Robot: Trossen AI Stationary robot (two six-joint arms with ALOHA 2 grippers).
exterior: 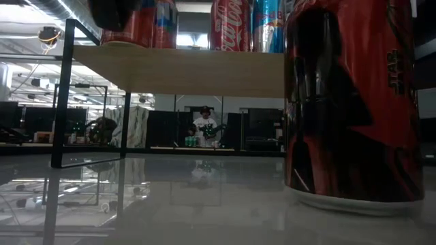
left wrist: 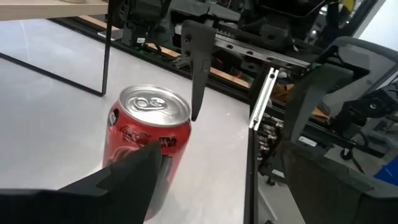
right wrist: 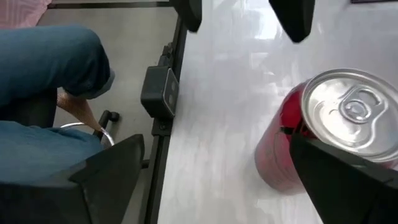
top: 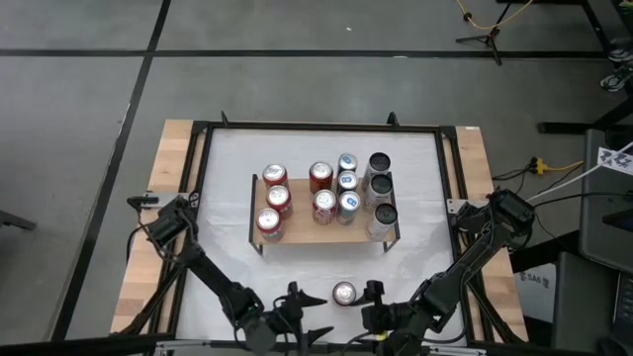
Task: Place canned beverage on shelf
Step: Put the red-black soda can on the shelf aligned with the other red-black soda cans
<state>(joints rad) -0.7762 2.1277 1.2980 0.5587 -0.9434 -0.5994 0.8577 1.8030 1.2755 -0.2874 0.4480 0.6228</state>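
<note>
I see the red can (top: 343, 293) upright, rigid, slick; I'd grip mid-body. Left end effector (top: 309, 301) and right end effector (top: 368, 294) both gape wide, empty.

Two dark, near-black jointed arms are seen, built of slim links with bulkier rounded joint housings. Black cables are looped beside the left arm's base (top: 163, 222) and the right arm's base (top: 506, 218). Each gripper is formed of two flat, matte black fingers (left wrist: 198, 62) tapered to blunt, wedge-like tips.
</note>
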